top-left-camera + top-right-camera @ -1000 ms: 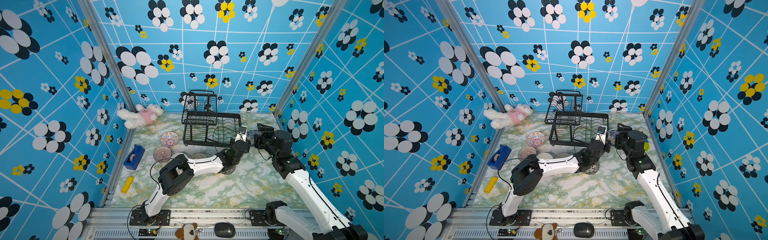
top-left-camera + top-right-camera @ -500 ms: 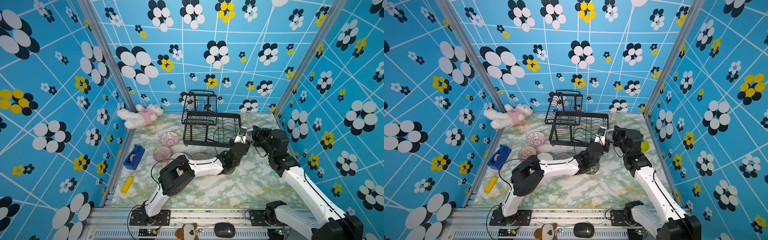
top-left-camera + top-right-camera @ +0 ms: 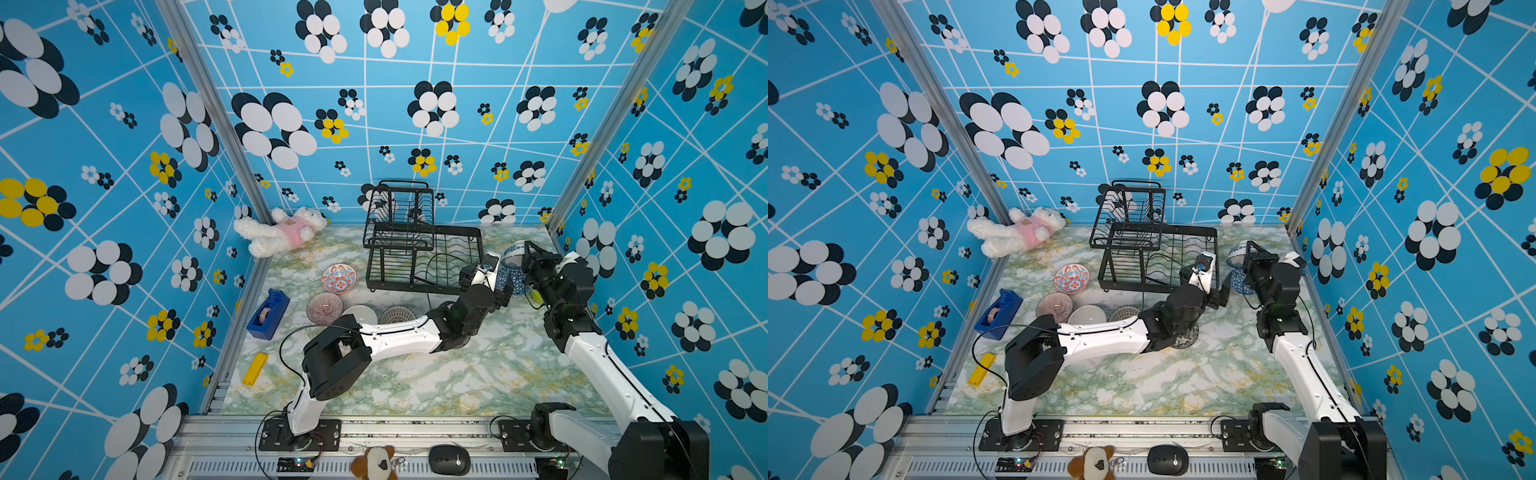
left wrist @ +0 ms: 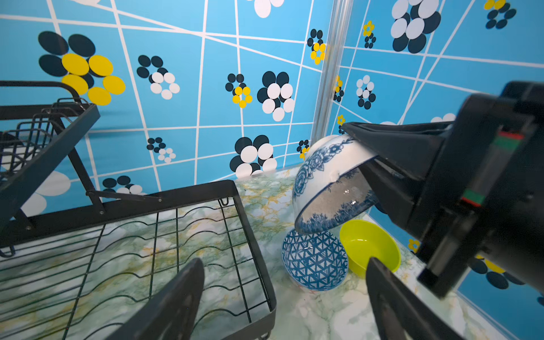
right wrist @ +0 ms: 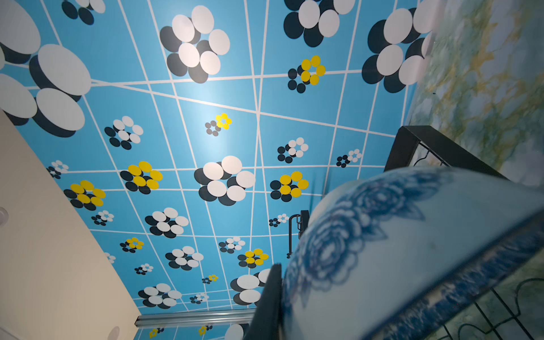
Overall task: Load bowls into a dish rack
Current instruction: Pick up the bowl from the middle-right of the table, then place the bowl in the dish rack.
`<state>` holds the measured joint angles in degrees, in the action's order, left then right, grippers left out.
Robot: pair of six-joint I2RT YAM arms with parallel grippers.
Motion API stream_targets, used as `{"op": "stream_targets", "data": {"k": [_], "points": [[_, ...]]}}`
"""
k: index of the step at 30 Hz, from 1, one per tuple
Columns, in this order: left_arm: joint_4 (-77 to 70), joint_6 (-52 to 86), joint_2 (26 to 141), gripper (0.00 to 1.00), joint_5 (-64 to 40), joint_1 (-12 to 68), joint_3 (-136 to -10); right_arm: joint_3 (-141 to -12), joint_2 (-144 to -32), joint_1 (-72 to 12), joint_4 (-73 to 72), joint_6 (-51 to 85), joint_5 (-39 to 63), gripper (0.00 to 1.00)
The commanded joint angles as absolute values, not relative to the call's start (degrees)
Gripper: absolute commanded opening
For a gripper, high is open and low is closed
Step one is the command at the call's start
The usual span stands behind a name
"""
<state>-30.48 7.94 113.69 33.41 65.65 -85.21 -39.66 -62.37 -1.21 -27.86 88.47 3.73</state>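
Black right claw (image 4: pixel 368 160) grips tilted floral bowl (image 4: pixel 321 170).

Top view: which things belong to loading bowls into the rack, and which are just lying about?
Job: dish rack, blue floral bowl, blue lattice bowl, lime bowl, red-blue floral bowl, purplish ribbed bowl, white bowl, black-and-white bowl.
Lying about: plush bunny, tape dispenser, yellow block, mouse, small plush toy.
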Motion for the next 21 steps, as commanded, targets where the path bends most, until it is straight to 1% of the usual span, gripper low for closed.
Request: {"op": "stream_targets", "data": {"k": [1,6,13,18,21], "points": [[-20.2,8.9,107.8,1.00,30.2,65.5,-85.2,-40.0,-63.9,-0.3,-41.0,85.8,8.3,0.00],[-5.3,7.2,102.6,0.99,27.8,65.3,-87.9,-40.8,-65.4,0.1,-43.2,80.9,9.6,0.00],[9.1,2.7,93.7,0.99,27.3,62.8,-89.0,-42.0,-68.3,0.1,-44.3,74.8,9.8,0.00],[17.7,2.8,86.3,0.99,27.0,55.2,-88.5,-42.8,-74.9,0.0,-51.7,75.4,12.2,0.00],[21.8,6.7,81.2,0.99,21.2,46.8,-87.9,-43.0,-79.5,-0.4,-56.5,77.9,11.9,0.00]]}}
